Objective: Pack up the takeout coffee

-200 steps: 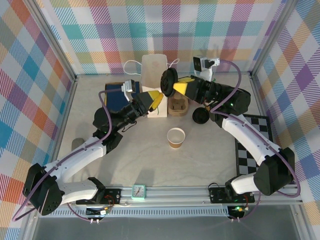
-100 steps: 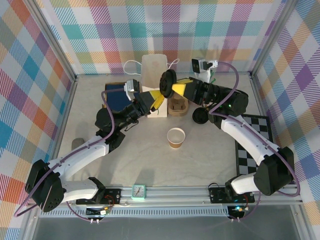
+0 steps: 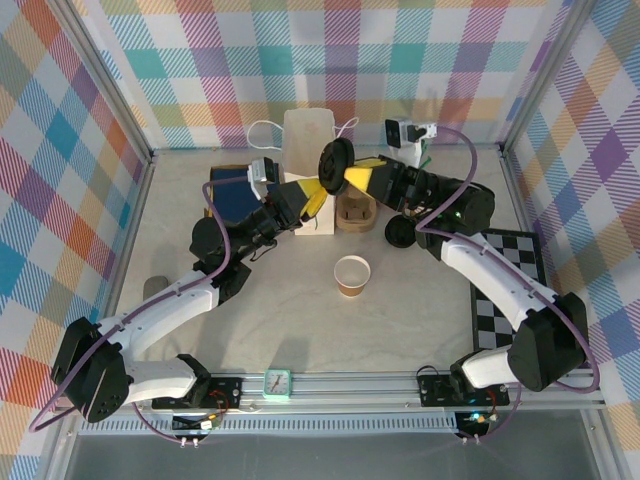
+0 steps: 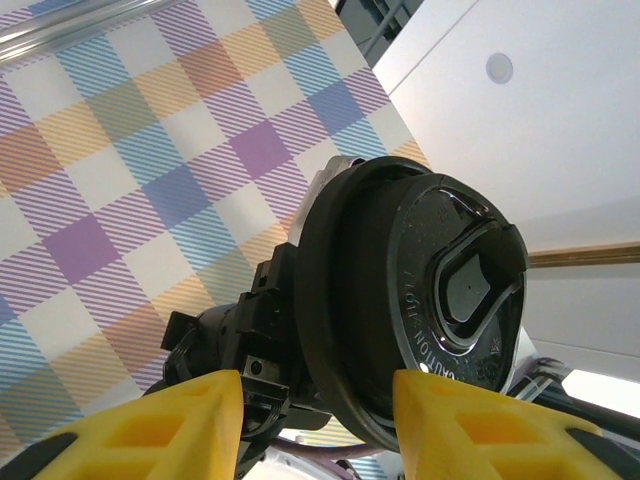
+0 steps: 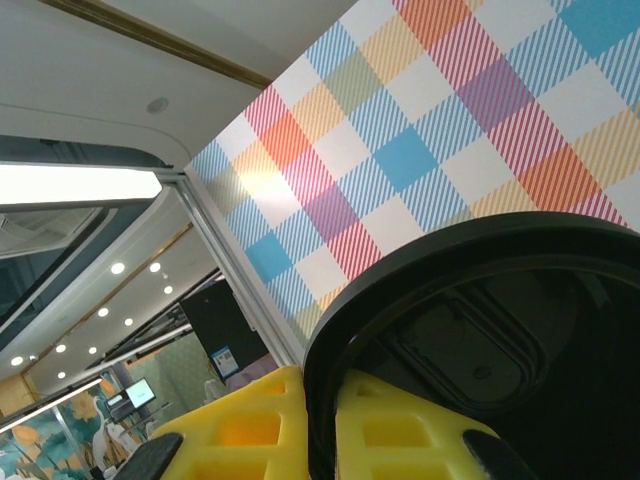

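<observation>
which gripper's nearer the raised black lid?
Right. The right gripper is shut on the rim of the lid. The left gripper sits just beside the lid with its fingers open, not gripping it.

What appears to be a cup carrier [image 3: 355, 212] lies just right of the paper bag [image 3: 306, 135]; an open cup [image 3: 351, 275] stands well before the bag. A lid [image 3: 335, 160] in the right gripper [image 3: 346, 172] hangs beside the bag's right edge.

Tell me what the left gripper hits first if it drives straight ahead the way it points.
Most likely the black lid, pinched by its rim in the right gripper. The left wrist view has it straight ahead of the left gripper, whose jaws stand open. How near is unclear.
</observation>
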Robot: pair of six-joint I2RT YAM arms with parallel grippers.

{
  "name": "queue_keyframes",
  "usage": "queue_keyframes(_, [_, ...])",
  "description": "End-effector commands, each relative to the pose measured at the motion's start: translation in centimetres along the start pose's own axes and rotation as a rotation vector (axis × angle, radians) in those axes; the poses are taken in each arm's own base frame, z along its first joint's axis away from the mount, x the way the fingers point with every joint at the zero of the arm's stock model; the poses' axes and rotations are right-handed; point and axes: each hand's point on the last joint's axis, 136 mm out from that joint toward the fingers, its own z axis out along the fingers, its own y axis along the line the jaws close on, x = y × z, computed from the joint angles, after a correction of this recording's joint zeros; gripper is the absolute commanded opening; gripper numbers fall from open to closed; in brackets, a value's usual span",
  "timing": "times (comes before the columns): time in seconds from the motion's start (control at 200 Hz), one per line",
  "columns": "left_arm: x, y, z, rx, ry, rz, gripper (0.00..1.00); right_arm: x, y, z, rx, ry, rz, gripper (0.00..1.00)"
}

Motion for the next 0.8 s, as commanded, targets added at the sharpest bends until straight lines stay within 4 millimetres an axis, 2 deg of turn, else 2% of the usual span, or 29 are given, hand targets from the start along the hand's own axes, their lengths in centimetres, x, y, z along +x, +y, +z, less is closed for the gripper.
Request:
queue_keyframes(0.0, [-0.1,-3.6,0.2,0.129,-0.01,0.033,0.44,0.5,0.2,-0.1,-0.012,0.002,-0.031,0.12])
queue_keyframes(0.795, [-0.5,-4.5,-0.3,0.17,-0.041,0.036,0.4,1.7,-3.1,-1.4,0.052,-0.041,0.045,0.12])
